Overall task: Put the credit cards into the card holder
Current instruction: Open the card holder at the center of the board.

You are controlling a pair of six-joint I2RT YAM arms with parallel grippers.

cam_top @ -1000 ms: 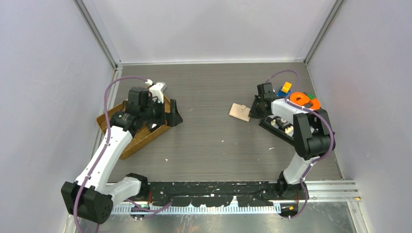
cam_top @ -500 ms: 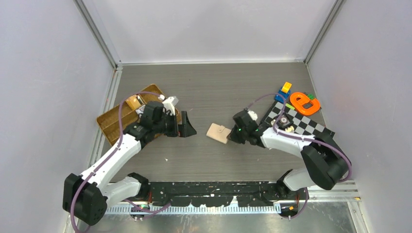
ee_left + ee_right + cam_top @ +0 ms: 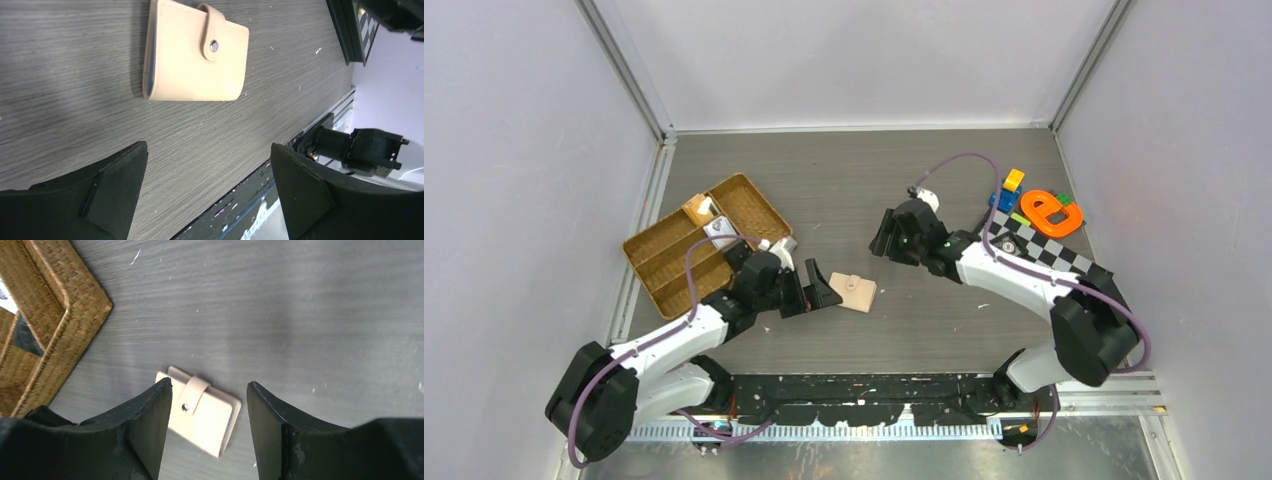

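Card holder point(image 3: 195, 55) snapped closed — inside hidden | left tool point(image 3: 207, 147) gaping | right tool point(image 3: 209, 384) gaping

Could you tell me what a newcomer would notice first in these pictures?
The peach card holder lies snapped shut on the table, near its front middle, just ahead of the left gripper, whose jaws stand open. The right gripper hangs open farther back, apart from it. A brown wicker tray sits at the left, a bright orange toy far right.
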